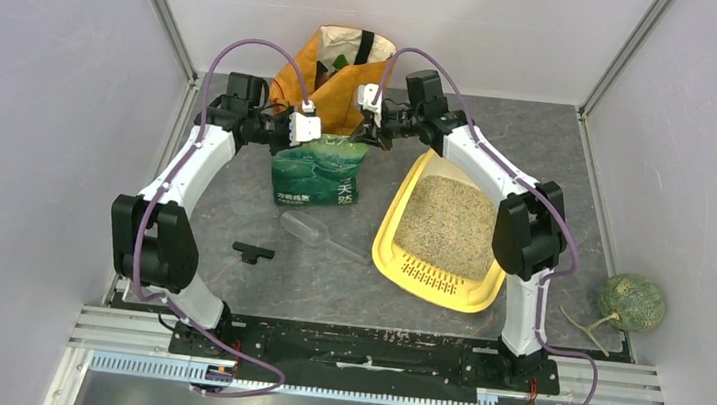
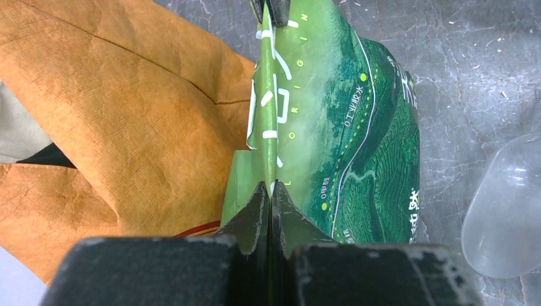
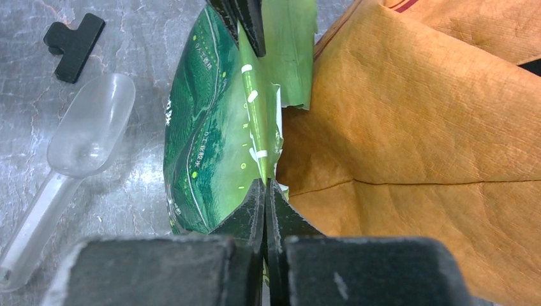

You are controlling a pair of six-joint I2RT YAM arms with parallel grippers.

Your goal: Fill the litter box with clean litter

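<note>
The green litter bag (image 1: pixel 317 176) stands upright at the back of the table, its top edge pinched flat. My left gripper (image 2: pixel 271 187) is shut on the left end of that top edge, and my right gripper (image 3: pixel 265 183) is shut on the right end. Each wrist view shows the other gripper's black fingertips at the far end of the seam. In the top view the left gripper (image 1: pixel 324 142) and right gripper (image 1: pixel 370 135) face each other over the bag. The yellow litter box (image 1: pixel 385 251) lies to the bag's right, holding beige clean litter (image 1: pixel 446 224).
An orange shopping bag (image 1: pixel 332 79) stands right behind the green bag, touching it. A clear plastic scoop (image 1: pixel 316 235) and a black clip (image 1: pixel 252 251) lie in front of the bag. A green melon (image 1: pixel 632 302) sits at the right wall. Walls enclose three sides.
</note>
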